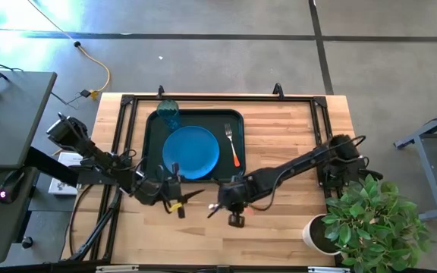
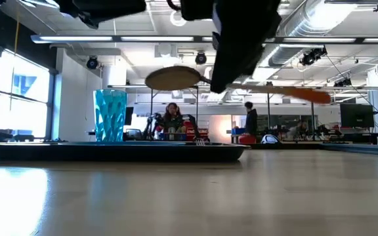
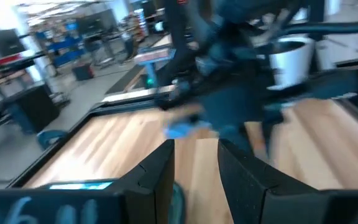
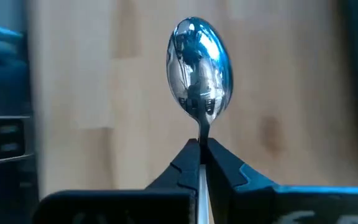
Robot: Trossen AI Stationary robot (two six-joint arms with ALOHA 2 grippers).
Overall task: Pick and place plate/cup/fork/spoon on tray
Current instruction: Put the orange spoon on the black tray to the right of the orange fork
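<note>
The dark tray (image 1: 152,129) lies at the table's far left. On it lie the blue plate (image 1: 191,152) and the orange-handled fork (image 1: 234,145), and the teal cup (image 1: 168,114) stands upright in its far left corner; the cup also shows in the low view (image 2: 110,115). My right gripper (image 1: 222,203) is just near of the tray, shut on the spoon (image 2: 176,78), which it holds above the table. My left gripper (image 1: 194,195) is open and empty, close to the left of the right gripper, pointing toward it. My right gripper pinches the spoon's thin neck (image 4: 201,132), just behind the bowl, between its two fingertips (image 4: 219,160). The bowl (image 4: 201,68) sticks out ahead of the fingertips. The orange handle (image 2: 307,95) runs back under the gripper. The spoon is about level and clear of the table.
A white pot (image 1: 319,232) with a leafy green plant (image 1: 374,220) stands at the table's near right corner. A black frame (image 1: 294,97) runs round the table's far part. Bare wood (image 1: 279,144) lies right of the tray. People show in the room behind (image 2: 249,121).
</note>
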